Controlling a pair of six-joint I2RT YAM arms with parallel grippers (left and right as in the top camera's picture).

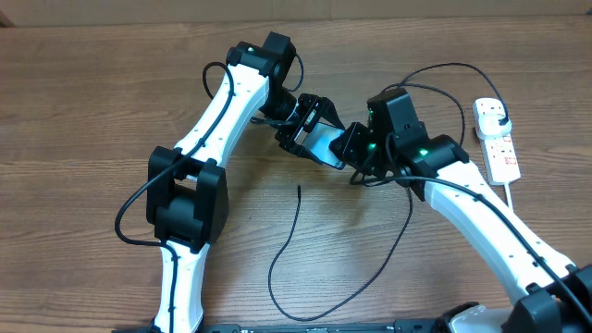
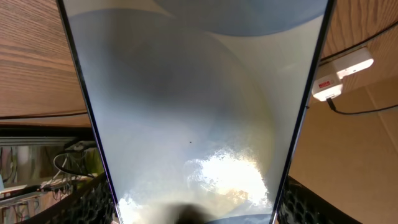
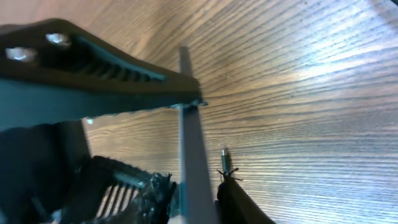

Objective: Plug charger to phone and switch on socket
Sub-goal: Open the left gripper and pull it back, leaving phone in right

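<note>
The phone (image 1: 324, 143) is held off the table between both grippers. My left gripper (image 1: 303, 128) is shut on its long sides; the pale screen (image 2: 186, 93) fills the left wrist view between the fingers (image 2: 193, 202). My right gripper (image 1: 353, 150) is closing on the phone's other end, with the phone edge-on (image 3: 189, 124) between its fingers (image 3: 193, 199). The charger cable (image 1: 287, 240) loops loose on the table. Its connector tip (image 1: 299, 188) lies free below the phone and shows in the right wrist view (image 3: 224, 154). Its black plug (image 1: 493, 113) sits in the white socket strip (image 1: 499, 148).
The socket strip lies at the far right, also seen in the left wrist view (image 2: 342, 70). The cable (image 1: 435, 69) arcs behind my right arm and runs under it. My left gripper's finger (image 3: 93, 68) crosses the upper left of the right wrist view.
</note>
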